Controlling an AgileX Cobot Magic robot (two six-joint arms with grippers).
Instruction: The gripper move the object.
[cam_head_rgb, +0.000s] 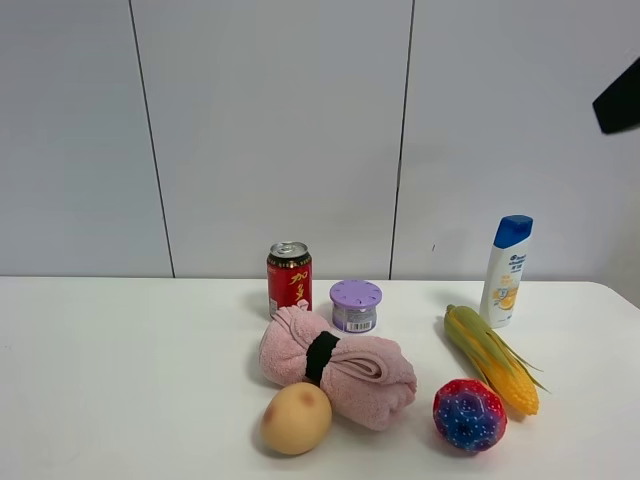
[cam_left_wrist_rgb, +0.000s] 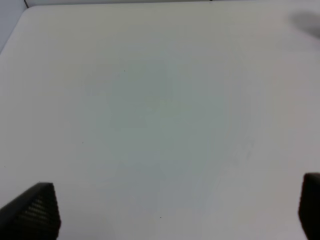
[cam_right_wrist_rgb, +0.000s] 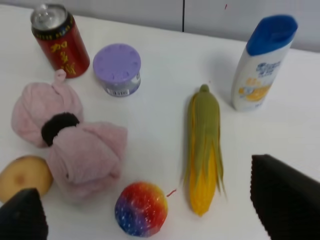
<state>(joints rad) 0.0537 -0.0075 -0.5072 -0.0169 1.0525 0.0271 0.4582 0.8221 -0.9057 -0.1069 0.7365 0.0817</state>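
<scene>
The bumpy rainbow ball (cam_head_rgb: 469, 414) lies on the white table near the front right, next to the corn; it also shows in the right wrist view (cam_right_wrist_rgb: 141, 208). My right gripper (cam_right_wrist_rgb: 150, 215) is open and empty, hovering above the ball with a fingertip on each side of the view. Only a black corner of the right arm (cam_head_rgb: 618, 98) shows in the exterior view, high at the right edge. My left gripper (cam_left_wrist_rgb: 175, 210) is open and empty over bare table; it is out of the exterior view.
A toy corn cob (cam_head_rgb: 492, 357), a shampoo bottle (cam_head_rgb: 506, 271), a purple round container (cam_head_rgb: 355, 305), a red can (cam_head_rgb: 289, 279), a rolled pink towel (cam_head_rgb: 337, 367) and a tan egg-shaped thing (cam_head_rgb: 296, 418) stand around the ball.
</scene>
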